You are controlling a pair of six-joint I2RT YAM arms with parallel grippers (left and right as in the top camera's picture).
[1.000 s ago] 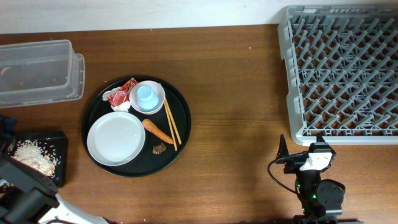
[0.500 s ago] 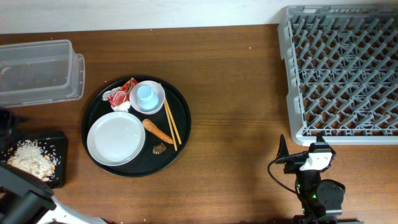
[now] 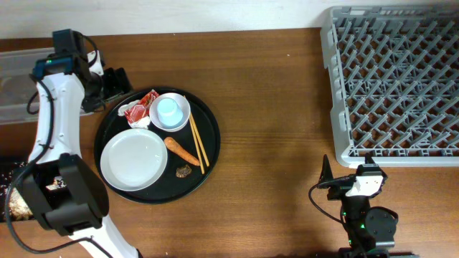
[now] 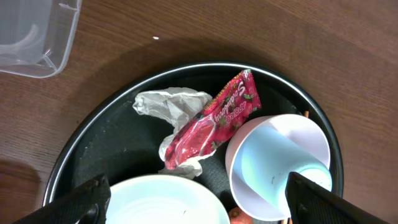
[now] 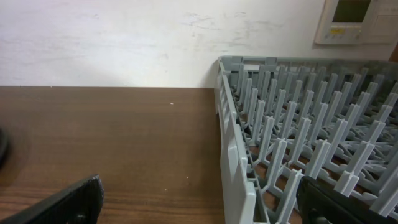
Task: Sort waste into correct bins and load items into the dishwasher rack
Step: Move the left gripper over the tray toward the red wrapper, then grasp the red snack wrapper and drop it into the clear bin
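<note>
My left gripper [image 3: 115, 86] [image 4: 199, 205] hangs open over the upper left part of the round black tray [image 3: 208, 168], nothing between its fingers. Below it lie the red-and-white wrapper [image 3: 138, 110] [image 4: 214, 121] on a wadded white tissue [image 4: 168, 102], the white cup [image 3: 170, 110] [image 4: 277, 165] and the white plate [image 3: 133, 158] [image 4: 161, 202]. The carrot piece [image 3: 181, 150], brown lump [image 3: 183, 171] and chopsticks [image 3: 197, 141] also lie on the tray. My right gripper [image 3: 348, 172] [image 5: 199, 208] stands open and empty beside the grey dishwasher rack [image 3: 394, 79] [image 5: 292, 124].
The clear tub [image 3: 21, 79] [image 4: 31, 31] sits at the back left, partly behind my left arm. The black box is mostly hidden under that arm; pale flakes [image 3: 14, 204] show at the left edge. Bare wood lies between tray and rack.
My left arm has swung from the black box at the front left up to the tray's upper left rim, and its gripper has opened. The right arm has not moved.
</note>
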